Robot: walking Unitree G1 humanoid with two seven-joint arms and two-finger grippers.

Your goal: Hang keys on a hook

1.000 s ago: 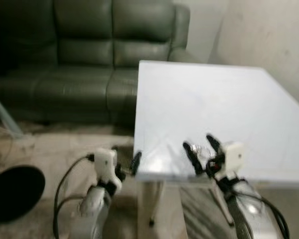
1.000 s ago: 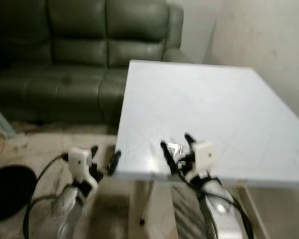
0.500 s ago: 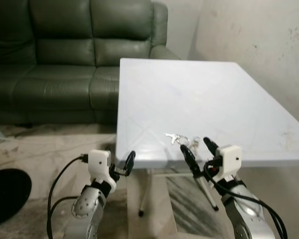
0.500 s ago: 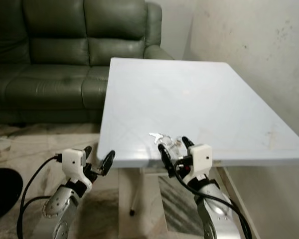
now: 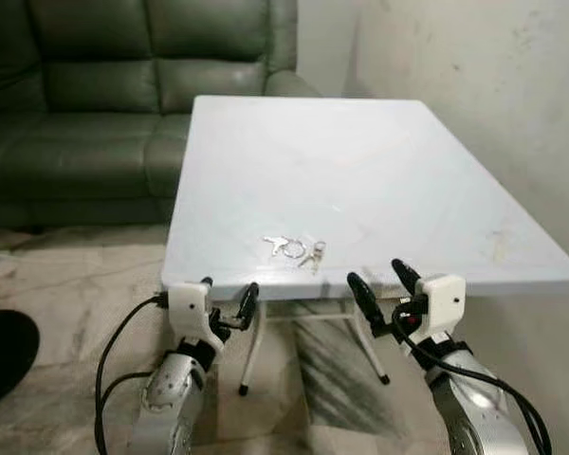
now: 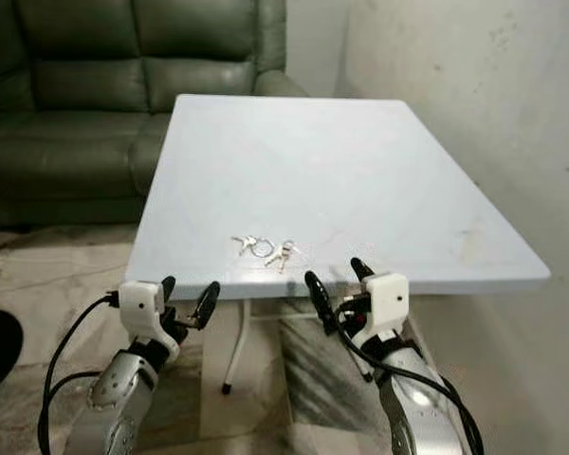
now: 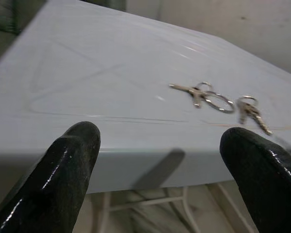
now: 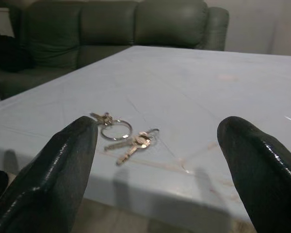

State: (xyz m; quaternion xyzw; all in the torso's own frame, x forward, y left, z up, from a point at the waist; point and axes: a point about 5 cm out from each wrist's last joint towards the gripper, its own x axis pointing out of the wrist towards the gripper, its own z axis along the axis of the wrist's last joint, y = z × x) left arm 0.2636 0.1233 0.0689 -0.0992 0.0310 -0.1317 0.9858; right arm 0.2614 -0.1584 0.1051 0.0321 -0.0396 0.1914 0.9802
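Two small bunches of silver keys (image 5: 294, 248) on rings lie on the white table (image 5: 341, 171), close to its near edge; the same keys (image 8: 122, 134) appear in the right wrist view and the keys (image 7: 218, 101) in the left wrist view. My right gripper (image 5: 383, 284) hovers open just above and in front of the table's near edge, a little right of the keys. Level with the table edge, left of the keys, my left gripper (image 5: 228, 296) is open too. Neither holds anything.
A dark green leather sofa (image 5: 95, 85) stands behind the table at the left. A pale wall (image 5: 493, 85) runs along the table's right side. The table's metal legs (image 5: 251, 351) show under it above a marbled floor. A black round object (image 5: 2, 351) lies at the far left.
The camera has swung right and moved back, so the table and keys shifted left in view and came into focus. Both grippers stay open before the table edge.
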